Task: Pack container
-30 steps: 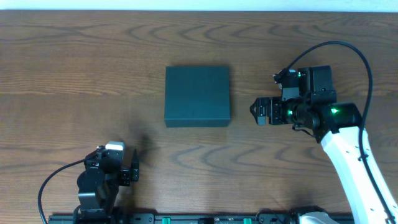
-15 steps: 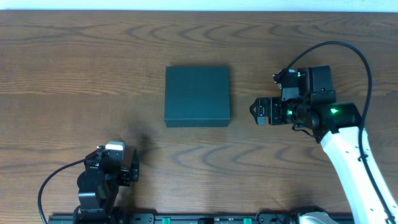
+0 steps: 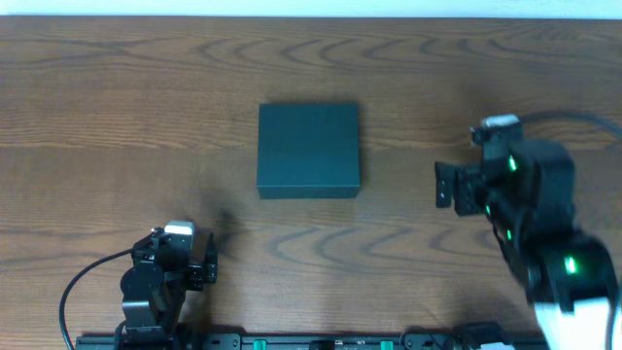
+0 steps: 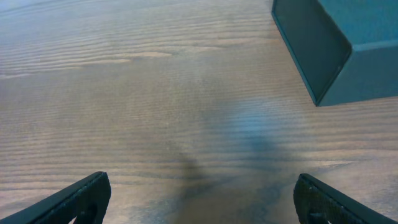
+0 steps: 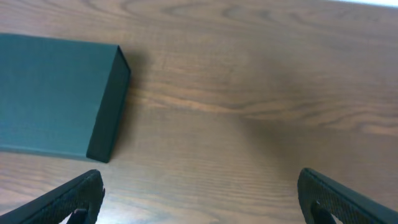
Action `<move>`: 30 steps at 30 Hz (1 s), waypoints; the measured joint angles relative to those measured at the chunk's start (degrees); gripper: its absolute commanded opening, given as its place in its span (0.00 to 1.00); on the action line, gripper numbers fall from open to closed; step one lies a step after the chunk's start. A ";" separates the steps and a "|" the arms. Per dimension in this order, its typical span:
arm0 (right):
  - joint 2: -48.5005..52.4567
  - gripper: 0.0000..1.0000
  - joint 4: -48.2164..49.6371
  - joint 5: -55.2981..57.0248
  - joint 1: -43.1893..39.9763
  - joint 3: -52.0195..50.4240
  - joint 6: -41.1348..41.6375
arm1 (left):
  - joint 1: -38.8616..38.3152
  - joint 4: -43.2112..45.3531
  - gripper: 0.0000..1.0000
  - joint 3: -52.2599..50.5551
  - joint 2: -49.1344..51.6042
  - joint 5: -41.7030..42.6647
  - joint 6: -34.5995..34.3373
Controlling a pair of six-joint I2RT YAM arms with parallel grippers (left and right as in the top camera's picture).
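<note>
The container, a dark teal square box with its lid shut, lies in the middle of the wooden table. It also shows at the upper right of the left wrist view and at the left of the right wrist view. My left gripper rests near the front edge, left of the box, open with bare wood between its fingers. My right gripper hovers to the right of the box, a gap apart, open and empty.
Brown wood-grain tabletop stretches all round the box. A black rail runs along the front edge between the two arm bases. The right arm's white link rises over the front right corner.
My right arm has drawn back to the right and up, away from the container, with its jaws still wide. The left arm and the box have not moved.
</note>
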 measured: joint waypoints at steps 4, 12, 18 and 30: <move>-10.97 0.99 6.97 0.61 0.00 -11.98 -1.07 | 0.00 0.22 0.95 0.00 -0.04 -0.02 0.00; -30.91 0.99 20.09 0.98 0.00 -38.88 -1.53 | 0.00 0.22 0.95 0.00 -0.09 -0.42 0.00; -41.16 0.99 20.65 0.98 0.00 -49.03 -1.55 | 0.00 0.24 0.95 -0.02 -0.09 -0.42 0.00; -49.55 0.99 21.11 1.86 0.35 -50.05 -2.38 | 0.00 0.24 0.95 -0.02 -0.09 -0.42 0.00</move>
